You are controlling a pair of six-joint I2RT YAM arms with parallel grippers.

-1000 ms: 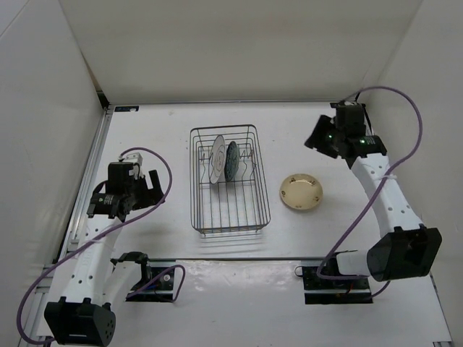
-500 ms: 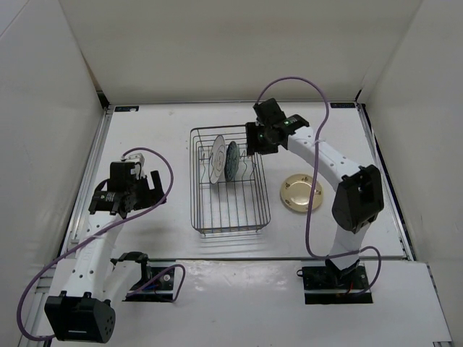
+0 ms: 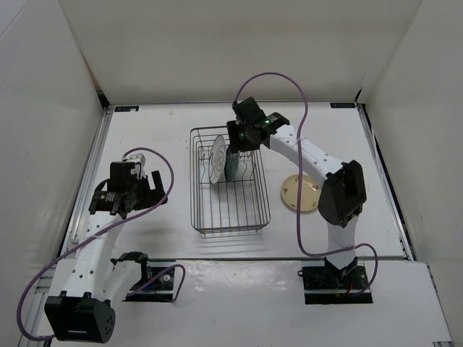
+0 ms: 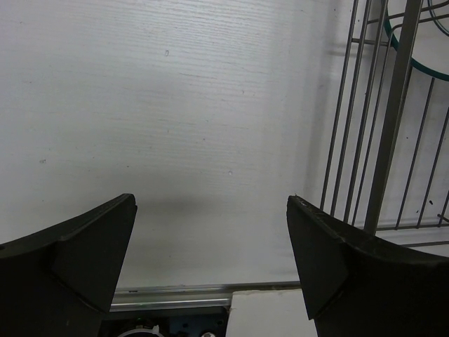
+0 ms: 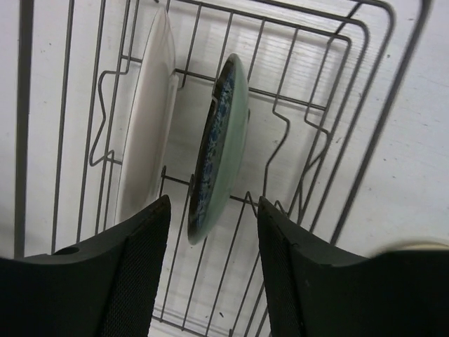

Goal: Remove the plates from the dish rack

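Note:
The dish rack [image 3: 230,230] stands mid-table with two plates upright in its prongs: a white one [image 3: 216,159] and a teal-blue one [image 3: 231,163]. A cream-tan plate [image 3: 288,194] lies flat on the table right of the rack, partly behind my right arm. My right gripper [image 3: 242,139] hovers open over the rack's far end. In the right wrist view the teal plate [image 5: 221,140] has its near rim in the gap of the right gripper [image 5: 214,232], touching neither finger, and the white plate [image 5: 144,140] stands just left of it. My left gripper [image 3: 148,189] is open and empty, left of the rack.
In the left wrist view the left gripper [image 4: 210,239] looks down on bare table with the rack's wire wall [image 4: 389,140] at the right. White walls close in the table on three sides. A metal rail [image 3: 90,181] runs along the left edge.
My right arm has swung from the back right corner leftward to above the rack's far end, over the teal plate. The left arm and all plates have stayed put.

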